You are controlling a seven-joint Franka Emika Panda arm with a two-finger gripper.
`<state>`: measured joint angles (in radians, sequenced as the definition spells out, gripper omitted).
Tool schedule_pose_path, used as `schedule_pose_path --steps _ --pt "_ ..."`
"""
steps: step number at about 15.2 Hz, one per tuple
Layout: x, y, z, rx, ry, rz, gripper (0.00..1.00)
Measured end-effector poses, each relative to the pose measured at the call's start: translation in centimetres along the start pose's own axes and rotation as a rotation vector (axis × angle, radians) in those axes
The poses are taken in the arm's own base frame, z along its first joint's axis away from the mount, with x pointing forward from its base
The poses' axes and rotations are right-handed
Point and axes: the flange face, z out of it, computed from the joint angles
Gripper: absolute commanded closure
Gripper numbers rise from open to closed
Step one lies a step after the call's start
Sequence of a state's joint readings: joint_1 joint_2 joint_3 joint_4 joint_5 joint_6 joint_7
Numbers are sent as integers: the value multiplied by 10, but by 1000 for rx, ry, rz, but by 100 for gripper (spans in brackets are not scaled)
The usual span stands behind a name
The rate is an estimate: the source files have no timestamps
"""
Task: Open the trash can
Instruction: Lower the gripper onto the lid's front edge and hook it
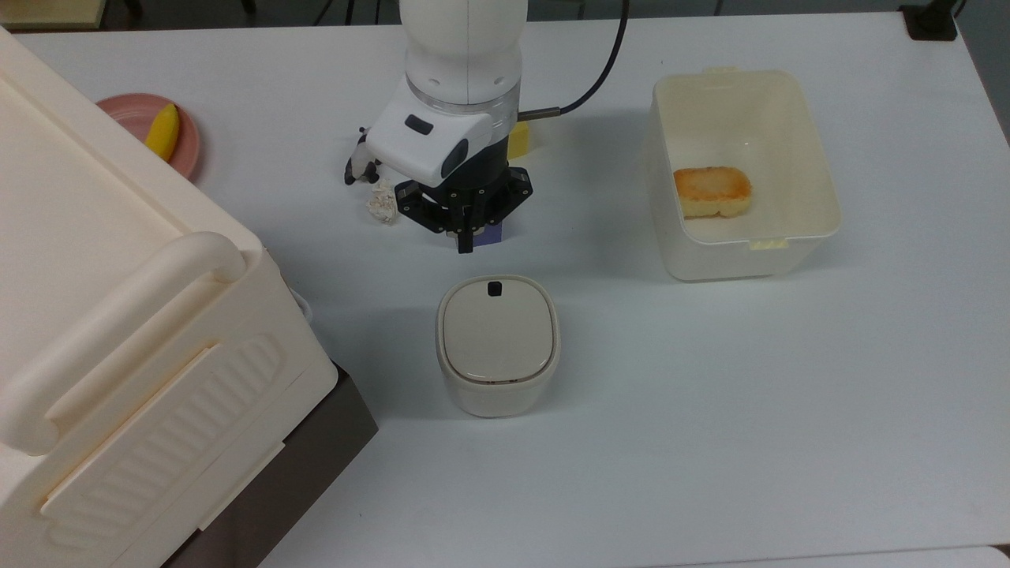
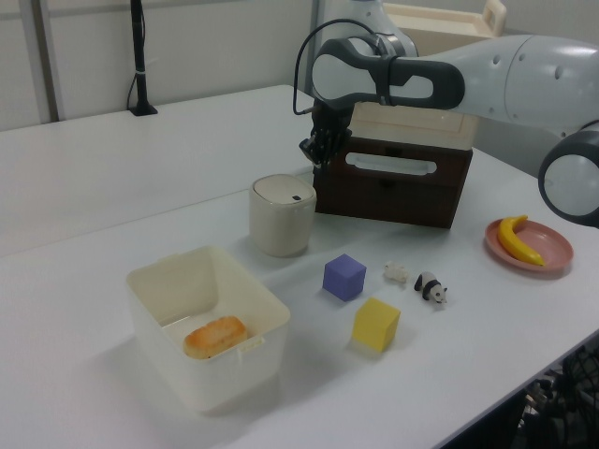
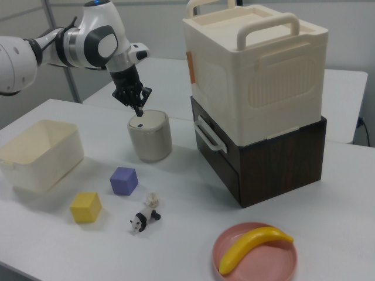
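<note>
While its lid lies flat, I see the trash can (image 1: 498, 344) closed.
My gripper (image 1: 465, 241) hangs above the black button (image 1: 495, 289), fingers pinched narrow, holding nothing.

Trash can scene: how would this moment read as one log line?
gripper: shut, above button | trash can: lid closed | step: press pending

Matt plastic bin (image 1: 498, 345) and tub (image 1: 742, 170), glossy white arm (image 1: 458, 87), dark wood cabinet (image 3: 266, 158), smooth matt surface (image 1: 710, 394).
</note>
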<state>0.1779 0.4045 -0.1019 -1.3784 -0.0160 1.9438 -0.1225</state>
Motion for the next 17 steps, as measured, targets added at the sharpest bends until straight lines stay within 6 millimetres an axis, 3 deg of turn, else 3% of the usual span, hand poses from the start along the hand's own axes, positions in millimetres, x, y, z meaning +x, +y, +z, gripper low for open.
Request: schedule_pose_path --steps 3,8,13,17 --pt "1 -5 2 5 -2 -45 100" --pt "7 -19 24 15 -8 -116 100" --pt "14 -21 48 13 -5 -123 100" --pt "20 -23 54 12 -1 -127 100"
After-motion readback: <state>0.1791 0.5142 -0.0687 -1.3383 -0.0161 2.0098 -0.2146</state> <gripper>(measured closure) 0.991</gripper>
